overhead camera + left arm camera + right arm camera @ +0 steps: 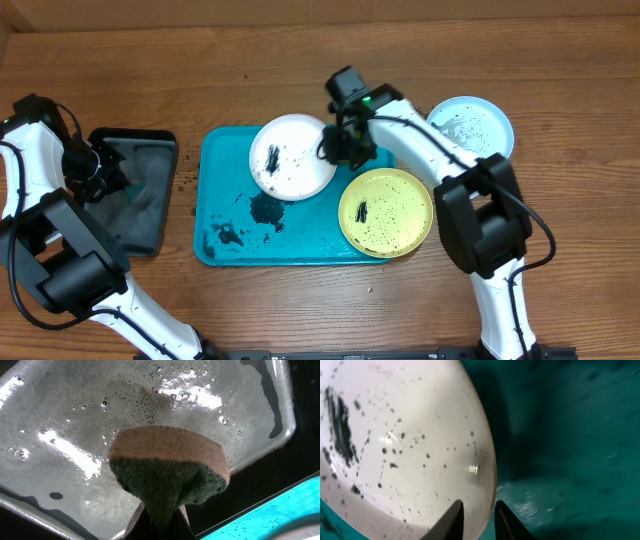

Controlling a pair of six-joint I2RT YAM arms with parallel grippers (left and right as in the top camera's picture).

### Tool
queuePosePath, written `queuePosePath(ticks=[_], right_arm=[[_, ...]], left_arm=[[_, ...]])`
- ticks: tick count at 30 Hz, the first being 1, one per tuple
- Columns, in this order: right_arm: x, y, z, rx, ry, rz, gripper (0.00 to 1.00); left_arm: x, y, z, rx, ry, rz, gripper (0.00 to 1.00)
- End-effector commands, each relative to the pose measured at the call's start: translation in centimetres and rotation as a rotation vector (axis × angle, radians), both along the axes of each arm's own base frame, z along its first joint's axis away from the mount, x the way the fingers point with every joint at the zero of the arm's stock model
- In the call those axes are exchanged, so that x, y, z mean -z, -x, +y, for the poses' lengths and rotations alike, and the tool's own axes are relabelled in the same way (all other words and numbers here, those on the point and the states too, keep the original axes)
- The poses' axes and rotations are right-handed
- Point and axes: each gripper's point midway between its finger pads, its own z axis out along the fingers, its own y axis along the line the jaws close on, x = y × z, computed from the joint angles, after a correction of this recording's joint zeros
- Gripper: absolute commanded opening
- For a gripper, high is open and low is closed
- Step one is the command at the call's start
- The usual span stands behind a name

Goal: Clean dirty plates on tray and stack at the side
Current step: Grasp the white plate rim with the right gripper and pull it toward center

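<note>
We see the tray (215, 215) in the middle of the table (300, 310), with a smaller tray (150, 215) just left of it. The first plate (293, 157) overhangs the tray's far edge, its right rim between the fingers of the right gripper (345, 148). A second plate (386, 211) lies on the tray's right end. The third plate (470, 128) rests on the table, behind and to the right. The left gripper (160, 517) holds a sponge (167, 467) over the smaller tray.

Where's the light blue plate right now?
Overhead view: the light blue plate sits on the table off the far right corner of the turquoise tray, just beyond the yellow-green plate.
</note>
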Motion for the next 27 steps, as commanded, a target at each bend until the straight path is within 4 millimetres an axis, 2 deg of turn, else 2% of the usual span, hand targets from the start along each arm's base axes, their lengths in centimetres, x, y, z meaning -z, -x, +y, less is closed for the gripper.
queuePosePath(ticks=[1, 2, 4, 8, 11, 13, 19, 21, 24, 27], right_arm=[[-2.4, 1.5, 2.6, -0.010, -0.061, 0.010, 0.28], [-2.6, 1.6, 2.9, -0.013, -0.061, 0.006, 0.35], [-2.9, 1.2, 3.0, -0.012, -0.055, -0.017, 0.35], [-4.3, -1.6, 1.9, 0.014, 0.017, -0.145, 0.43], [-4.6, -3.7, 1.0, -0.042, 0.074, -0.259, 0.43], [-4.1, -4.4, 1.1, -0.088, 0.081, -0.293, 0.43], [-1.0, -4.1, 1.7, -0.104, 0.091, -0.269, 0.39], [0.1, -3.7, 2.0, -0.113, 0.084, -0.243, 0.33], [0.6, -3.0, 2.7, -0.127, 0.044, -0.203, 0.25], [0.7, -2.7, 2.7, -0.124, 0.043, -0.189, 0.11]], left_arm=[[0.2, 0.0, -0.3, 0.021, 0.016, -0.004, 0.04], [0.2, 0.1, -0.3, 0.021, 0.017, -0.003, 0.04], [0.2, 0.1, -0.3, 0.021, 0.018, -0.002, 0.04], [0.2, 0.1, -0.3, 0.021, 0.019, -0.002, 0.04], [0.2, -0.1, -0.5, 0.027, 0.018, -0.003, 0.04], [0.2, -0.2, -0.7, 0.032, 0.020, -0.004, 0.04], [0.2, -0.9, -1.8, 0.114, 0.022, -0.025, 0.04], [0.0, -1.4, -2.7, 0.157, 0.048, -0.050, 0.04], [-1.4, -2.0, -3.5, 0.197, 0.069, -0.089, 0.04], [-3.7, -2.3, -3.3, 0.198, 0.048, -0.120, 0.04]])
